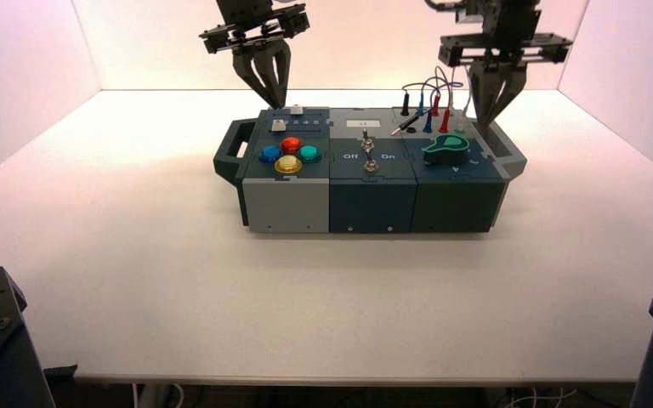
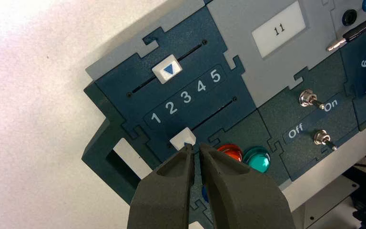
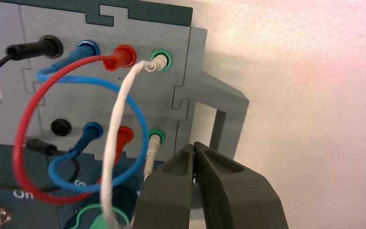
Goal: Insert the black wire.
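Note:
The black wire has one plug [image 3: 33, 47] seated in a back-row socket. Its other plug [image 3: 40, 145] lies loose on the box beside an empty black socket [image 3: 60, 126]. That loose plug [image 1: 404, 126] rests on the box's right part, and its metal pin [image 2: 333, 45] also shows in the left wrist view. My right gripper [image 3: 194, 145] hovers shut and holding nothing by the box's right handle [image 3: 224, 109], to the right of the sockets. My left gripper [image 2: 195, 147] hangs over the sliders at the back left. A narrow gap shows between its fingers, with nothing in it.
Blue [image 3: 88, 47], red [image 3: 124, 56] and white [image 3: 158, 61] leads loop between the other sockets. The box [image 1: 366, 204] also bears two white slider knobs [image 2: 183, 138], coloured buttons [image 1: 289, 153], two toggle switches [image 2: 310, 99] and a green knob [image 1: 445, 150]. A small display [image 2: 279, 29] reads 11.

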You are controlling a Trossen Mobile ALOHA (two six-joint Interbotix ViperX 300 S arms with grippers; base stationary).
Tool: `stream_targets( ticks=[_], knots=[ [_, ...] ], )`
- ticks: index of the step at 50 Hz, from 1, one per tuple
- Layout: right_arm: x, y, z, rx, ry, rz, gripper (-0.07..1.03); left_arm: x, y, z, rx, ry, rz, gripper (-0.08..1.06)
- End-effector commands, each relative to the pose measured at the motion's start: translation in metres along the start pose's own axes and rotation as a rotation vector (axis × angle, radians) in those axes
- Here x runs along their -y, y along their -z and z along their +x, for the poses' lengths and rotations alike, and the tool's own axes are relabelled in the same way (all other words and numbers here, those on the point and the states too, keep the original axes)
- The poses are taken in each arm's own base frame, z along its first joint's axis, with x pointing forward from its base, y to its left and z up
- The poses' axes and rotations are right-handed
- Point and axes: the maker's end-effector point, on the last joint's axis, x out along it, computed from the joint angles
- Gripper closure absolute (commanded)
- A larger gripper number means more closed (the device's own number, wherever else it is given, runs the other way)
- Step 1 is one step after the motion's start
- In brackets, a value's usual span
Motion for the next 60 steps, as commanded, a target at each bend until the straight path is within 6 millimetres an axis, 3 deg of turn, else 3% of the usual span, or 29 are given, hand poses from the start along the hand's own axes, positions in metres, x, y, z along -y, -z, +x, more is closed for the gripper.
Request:
stream_targets(
  ticks=[1, 12, 17, 23, 26, 46, 60],
  knots=[
    [-0.002, -0.007, -0.034, 0.085, -0.006, 0.003, 0.98, 0.008, -0.015, -0.033, 0.087, -0.013, 0.025, 0.9],
    [-0.009, 0.005, -0.064, 0.122, -0.013, -0.024, 0.98, 0.014, -0.022, -0.053, 0.121, -0.014, 0.04, 0.87],
    [-0.029, 0.016, -0.087, 0.168, -0.038, -0.072, 0.98, 0.017, -0.028, -0.068, 0.159, -0.018, 0.052, 0.86],
    [-0.042, 0.023, -0.095, 0.179, -0.065, -0.091, 0.96, 0.02, -0.034, -0.079, 0.19, -0.023, 0.06, 0.86],
    [-0.055, 0.031, -0.1, 0.182, -0.105, -0.098, 0.87, 0.021, -0.038, -0.087, 0.212, -0.027, 0.067, 0.86],
    [-0.078, 0.053, -0.088, 0.197, -0.285, 0.001, 0.75, 0.023, -0.047, -0.098, 0.238, -0.027, 0.078, 0.86],
    [-0.088, 0.053, -0.076, 0.265, -0.385, 0.103, 0.62, 0.023, -0.046, -0.097, 0.23, -0.027, 0.087, 0.86]
  ],
)
